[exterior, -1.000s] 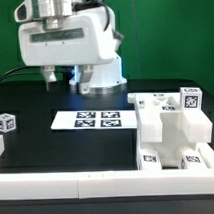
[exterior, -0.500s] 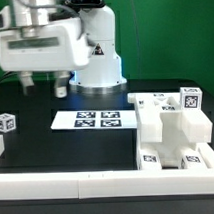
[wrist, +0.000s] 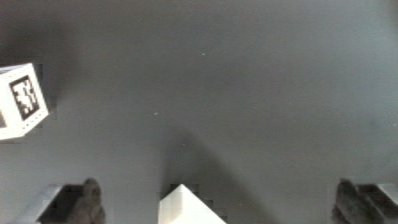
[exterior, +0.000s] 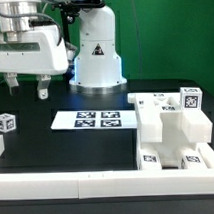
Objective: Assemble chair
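The gripper (exterior: 28, 90) has swung from above the marker board (exterior: 92, 119) to the upper left of the exterior view — now hanging near the small tagged cube (exterior: 6, 124) at the left edge, which also shows in the wrist view (wrist: 22, 98). Its jaws stand open, holding nothing. Likely that cube is the next pick. The chair (exterior: 174, 135) sits partly built at lower right on the bench (exterior: 57, 152). No containers in sight.

Even, bright overhead light; black tabletop (exterior: 57, 152) matte, no glare. Soft shadows beside the chair (exterior: 174, 133). Exterior view slightly soft, low resolution. Wrist view dim, grainy; gripper (wrist: 222, 205) fingertips blurred, out of focus.
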Motion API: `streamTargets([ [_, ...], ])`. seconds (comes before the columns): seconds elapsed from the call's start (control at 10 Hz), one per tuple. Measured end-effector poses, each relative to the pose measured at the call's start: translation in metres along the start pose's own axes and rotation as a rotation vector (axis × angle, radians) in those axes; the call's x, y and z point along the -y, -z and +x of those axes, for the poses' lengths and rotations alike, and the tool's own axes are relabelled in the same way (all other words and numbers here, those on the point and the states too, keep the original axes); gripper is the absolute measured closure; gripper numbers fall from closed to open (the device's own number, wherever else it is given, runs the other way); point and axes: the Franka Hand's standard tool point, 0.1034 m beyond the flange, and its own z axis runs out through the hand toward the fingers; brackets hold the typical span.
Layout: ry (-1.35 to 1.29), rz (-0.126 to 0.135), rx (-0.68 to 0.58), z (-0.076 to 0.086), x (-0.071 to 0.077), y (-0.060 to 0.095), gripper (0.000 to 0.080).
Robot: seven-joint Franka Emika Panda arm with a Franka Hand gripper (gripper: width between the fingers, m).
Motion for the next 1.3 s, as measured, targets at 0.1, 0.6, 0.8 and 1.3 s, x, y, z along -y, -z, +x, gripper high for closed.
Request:
streamTargets([
  [0.1, 0.017, -0.002, 0.003, 0.0, -0.005, -0.002, 0.015],
  [0.6, 0.018, -0.048, 0.058, 0.0, -0.074, -0.019, 0.015],
  [0.8, 0.022, -0.057, 0.055, -0.001, -0.079, -0.021, 0.015],
  [1.3, -0.032, -0.126, 0.054, -0.015, -0.112, -0.052, 0.015],
])
